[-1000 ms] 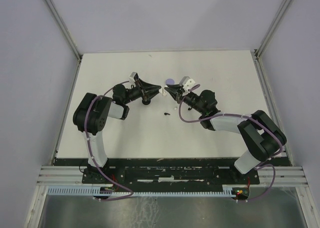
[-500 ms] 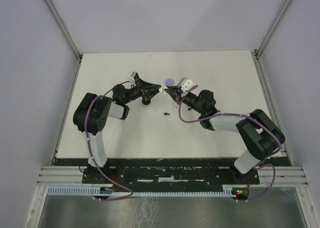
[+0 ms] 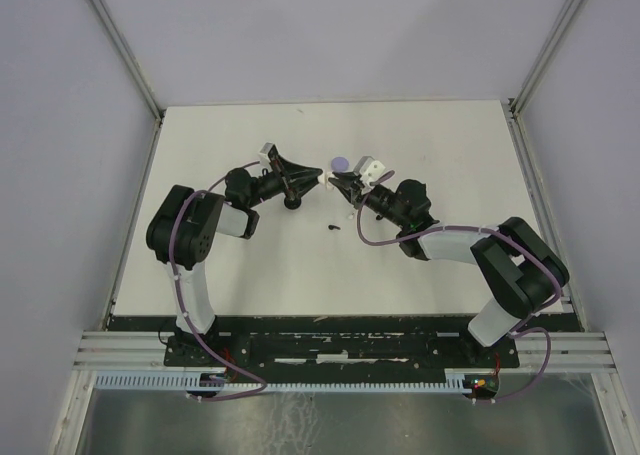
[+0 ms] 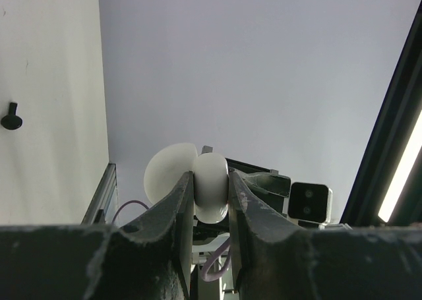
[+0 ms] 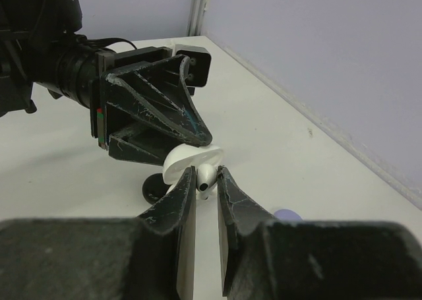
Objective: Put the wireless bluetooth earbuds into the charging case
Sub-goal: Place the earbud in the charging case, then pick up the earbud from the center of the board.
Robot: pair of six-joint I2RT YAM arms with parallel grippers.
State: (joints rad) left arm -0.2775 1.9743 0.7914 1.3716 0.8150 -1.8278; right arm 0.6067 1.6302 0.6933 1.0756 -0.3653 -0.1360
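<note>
My left gripper (image 4: 211, 178) is shut on the white charging case (image 4: 212, 193), held above the table with its lid (image 4: 166, 176) swung open. In the right wrist view the case (image 5: 191, 159) sits at the tip of the left gripper (image 5: 198, 142). My right gripper (image 5: 206, 171) is shut on a white earbud (image 5: 207, 177), right against the case's opening. From above, the two grippers (image 3: 318, 183) (image 3: 336, 182) meet tip to tip over the table's middle. A black earbud (image 3: 333, 226) and a small white piece (image 3: 345, 217) lie on the table just in front of them.
A black round puck (image 3: 293, 202) sits under the left gripper, also in the right wrist view (image 5: 153, 188). A lilac puck (image 3: 340, 163) lies just behind the grippers. White walls and metal posts (image 3: 125, 55) enclose the table.
The right gripper has barely moved. The left arm has stayed put.
</note>
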